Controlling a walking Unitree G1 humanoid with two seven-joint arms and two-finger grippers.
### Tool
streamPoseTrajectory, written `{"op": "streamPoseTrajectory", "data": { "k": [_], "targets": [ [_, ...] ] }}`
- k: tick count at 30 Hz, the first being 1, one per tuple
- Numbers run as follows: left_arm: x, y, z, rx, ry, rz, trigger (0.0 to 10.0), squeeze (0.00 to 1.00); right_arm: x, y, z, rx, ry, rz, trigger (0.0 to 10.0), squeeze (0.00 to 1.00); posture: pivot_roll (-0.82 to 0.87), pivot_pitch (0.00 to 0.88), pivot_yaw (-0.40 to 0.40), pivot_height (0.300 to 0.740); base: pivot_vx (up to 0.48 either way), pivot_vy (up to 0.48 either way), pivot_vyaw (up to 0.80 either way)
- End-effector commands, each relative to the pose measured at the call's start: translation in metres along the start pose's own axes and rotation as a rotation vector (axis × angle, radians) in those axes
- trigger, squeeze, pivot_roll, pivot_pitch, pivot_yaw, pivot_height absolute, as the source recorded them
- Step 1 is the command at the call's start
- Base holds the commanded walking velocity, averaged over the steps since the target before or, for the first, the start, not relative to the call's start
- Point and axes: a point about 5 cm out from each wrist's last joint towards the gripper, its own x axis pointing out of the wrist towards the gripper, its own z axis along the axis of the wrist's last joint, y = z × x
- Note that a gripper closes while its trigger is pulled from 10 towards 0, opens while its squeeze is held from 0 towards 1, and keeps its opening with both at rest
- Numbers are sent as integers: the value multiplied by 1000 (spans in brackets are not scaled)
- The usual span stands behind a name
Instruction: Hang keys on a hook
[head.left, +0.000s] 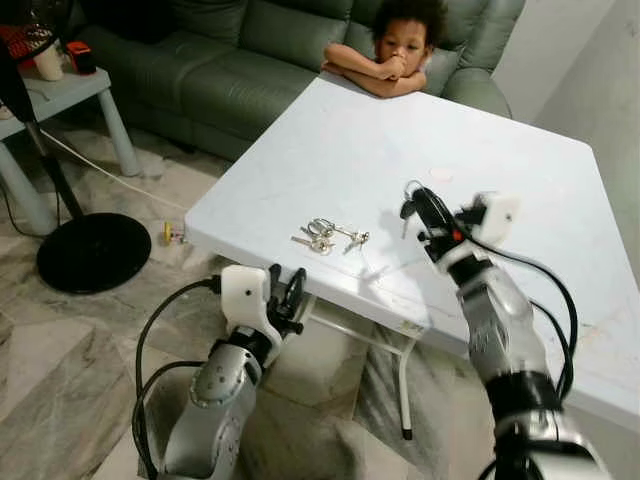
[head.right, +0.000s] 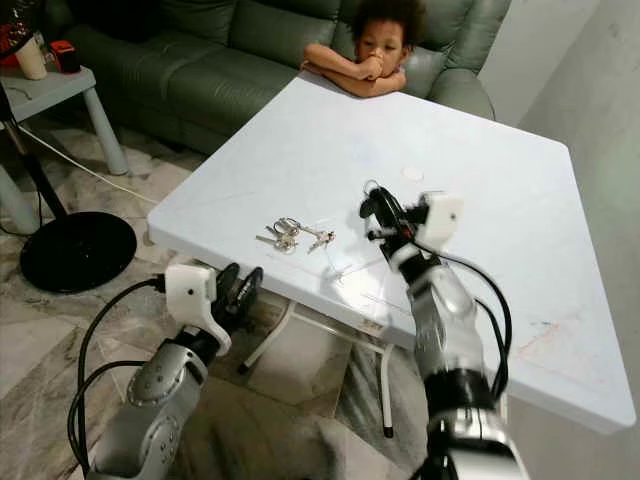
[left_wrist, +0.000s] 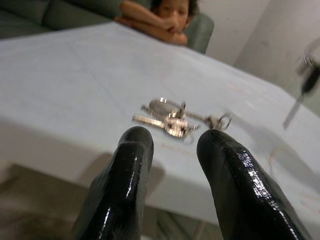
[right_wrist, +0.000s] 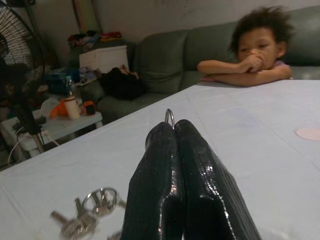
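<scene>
Two silver robot arms reach forward from the lower edge of the head view toward a white desk (head.left: 520, 130). Just off the desk's near edge, the left gripper (head.left: 287, 297) hangs in front of the desk, its black fingers (left_wrist: 131, 165) spread apart and aimed at a bunch of keys (head.left: 322, 236) lying flat on the desk near that edge. Above the desk, beside that bunch, the right gripper (head.left: 424, 206) is raised; its fingers (right_wrist: 165, 170) are pressed together, pinching a second set of keys whose metal ring (right_wrist: 169, 118) pokes out past the fingertips while a dark key (head.left: 406, 211) dangles under them. At the desk's far edge, a person (head.left: 395, 50) leans with arms folded on the desk, in front of a green sofa (head.left: 250, 60). Off the desk's left side, on the marble floor, stand a black fan base (head.left: 92, 250) and a small side table (head.left: 60, 95).
</scene>
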Motion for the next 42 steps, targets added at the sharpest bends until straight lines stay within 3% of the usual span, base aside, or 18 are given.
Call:
{"op": "streamPoseTrajectory", "data": {
  "k": [1,5,7,11,15,17,18,25,28,34,42],
  "targets": [
    [2,-4,-2,-21,-1,-19,10000,0,-1,0,13,-38,-63,1,10000,0,129,46,-151,740,0,0,0],
    [3,6,-3,6,-13,3,10000,0,-23,14,1,-57,-58,-32,10000,0,122,20,-141,740,0,0,0],
    [4,11,-4,8,-18,20,10000,0,-37,26,-6,-23,-47,-47,10000,0,121,10,-139,740,0,0,0],
    [6,20,-3,-7,-21,53,10000,0,-43,34,-11,-31,-20,-68,10000,0,117,0,-133,740,0,0,0],
    [8,29,-2,-23,-29,84,10000,0,-42,35,-14,-53,29,-106,10000,0,115,0,-123,740,0,0,0],
    [11,34,2,-4,-38,90,10000,0,-37,31,-18,-169,101,-131,10000,0,119,0,-119,740,0,0,0],
    [12,35,2,-2,-40,92,10000,0,-37,31,-18,-183,107,-137,10000,0,121,0,-117,740,0,0,0],
    [28,42,16,8,-77,90,10000,0,-27,30,-17,-189,116,-170,10000,0,126,0,-107,740,0,0,-287],
    [40,41,18,-34,-84,94,10000,0,-23,34,-21,-194,140,-177,10000,0,121,0,-104,740,0,0,-692],
    [62,36,32,16,-102,60,10000,0,-15,42,-24,-237,147,-146,10000,0,108,0,-82,740,0,0,-683],
    [69,41,39,-2,-118,95,10000,0,-10,43,-25,-258,139,-156,10000,0,92,0,-54,740,0,0,-670]
  ]
}}
